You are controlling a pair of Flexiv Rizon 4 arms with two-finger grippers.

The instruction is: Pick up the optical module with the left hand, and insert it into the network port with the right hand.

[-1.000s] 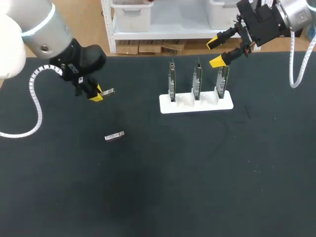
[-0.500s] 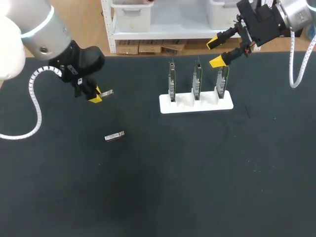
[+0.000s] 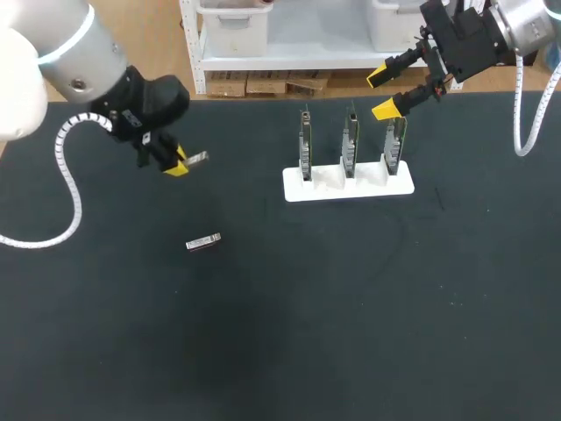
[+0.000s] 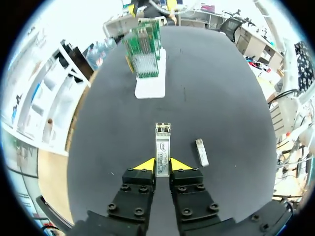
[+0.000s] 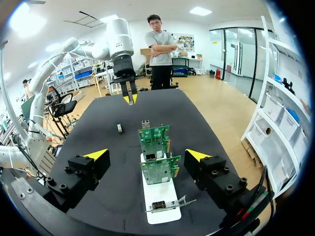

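Head view, holder: a white holder (image 3: 348,184) stood on the dark counter (image 3: 351,307), far side, right of middle. Three green cards (image 3: 351,136) stood upright in its slots, edge-on.
Right wrist view, cards: a network port (image 5: 150,157) showed on the near card's face. The cards sat ahead of and between the spread fingers, untouched.
Left side: left jaws were narrow, clamped on the optical module (image 4: 162,147) from both sides. Most of the module stuck out ahead of the yellow tips. It was held above the counter, well left of the holder.
Right side: right jaws were wide apart, held nothing, and hung over the holder's right end near the right-hand card.
Loose part: a second module (image 3: 203,242) lay flat on the counter, near the left jaws but apart from them.
Ahead: in the left wrist view, the holder was straight ahead of the held module, well apart.
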